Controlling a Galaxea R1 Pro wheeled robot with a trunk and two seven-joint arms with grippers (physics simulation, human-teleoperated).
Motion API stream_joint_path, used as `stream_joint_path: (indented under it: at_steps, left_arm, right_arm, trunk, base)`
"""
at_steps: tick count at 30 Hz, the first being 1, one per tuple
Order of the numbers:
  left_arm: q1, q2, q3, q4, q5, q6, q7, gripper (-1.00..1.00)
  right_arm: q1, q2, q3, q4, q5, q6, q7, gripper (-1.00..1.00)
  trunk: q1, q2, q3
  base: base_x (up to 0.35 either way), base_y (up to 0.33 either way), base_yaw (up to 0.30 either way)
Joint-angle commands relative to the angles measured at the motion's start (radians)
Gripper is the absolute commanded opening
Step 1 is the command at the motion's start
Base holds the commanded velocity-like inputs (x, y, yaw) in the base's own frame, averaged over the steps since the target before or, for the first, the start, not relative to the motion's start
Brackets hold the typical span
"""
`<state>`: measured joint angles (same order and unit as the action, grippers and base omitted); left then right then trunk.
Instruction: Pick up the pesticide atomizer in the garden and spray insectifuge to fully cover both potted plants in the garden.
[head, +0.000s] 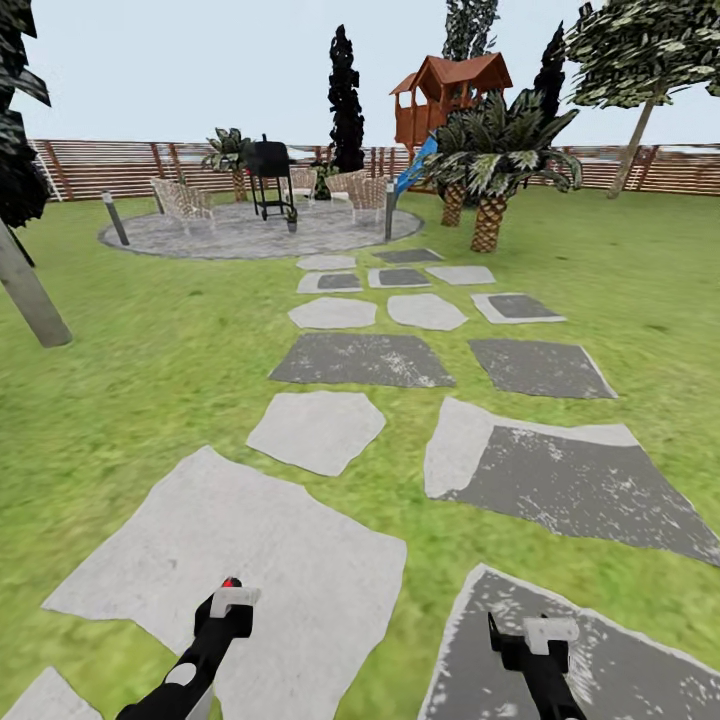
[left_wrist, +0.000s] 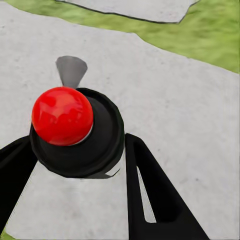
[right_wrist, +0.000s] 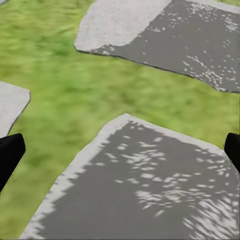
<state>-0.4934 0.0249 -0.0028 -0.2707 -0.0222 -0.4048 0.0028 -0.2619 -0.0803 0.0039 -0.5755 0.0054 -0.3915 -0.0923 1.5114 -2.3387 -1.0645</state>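
My left gripper (head: 228, 602) is shut on the pesticide atomizer (head: 231, 583), whose red top pokes up above the pale stepping stone at the lower left of the head view. In the left wrist view the red top and round dark body of the atomizer (left_wrist: 75, 132) sit between the two black fingers (left_wrist: 150, 185), over the pale stone. My right gripper (head: 530, 636) hangs open over a dark stepping stone, its fingertips (right_wrist: 10, 152) spread far apart with nothing between them. Far ahead, a tiny potted plant (head: 291, 217) stands by the grill's legs on the patio.
Stepping stones (head: 318, 428) lead across the lawn to a round grey stone patio (head: 230, 236) with a black grill (head: 268, 165), wicker chairs (head: 182, 200) and short posts (head: 115, 217). Palms (head: 490, 160), a wooden playhouse (head: 445, 95) and a slatted fence (head: 90, 165) stand behind. A tree trunk (head: 30, 290) rises at left.
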Motion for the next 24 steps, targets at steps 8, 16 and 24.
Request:
stream_joint_path:
  at_steps: [8,16,24]
  left_arm:
    - [-0.001,0.001,0.000,0.001,-0.002,-0.003,0.000,-1.00]
    - [-0.001,0.001,0.000,0.001,-0.003,-0.003,0.000,-1.00]
    - [-0.001,0.001,0.000,0.001,-0.002,-0.003,0.000,-1.00]
  right_arm:
    - [0.000,0.000,0.001,0.001,0.001,-0.003,-0.003,1.00]
    - [0.000,0.000,0.001,0.001,0.001,-0.003,-0.003,1.00]
    - [0.000,0.000,0.001,0.001,0.001,-0.003,-0.003,1.00]
  trunk:
    - [0.000,0.000,-0.001]
    - [0.000,0.000,-0.001]
    - [0.000,0.000,-0.001]
  base:
    - [0.339,0.000,0.000]
    - [0.339,0.000,0.000]
    - [0.339,0.000,0.000]
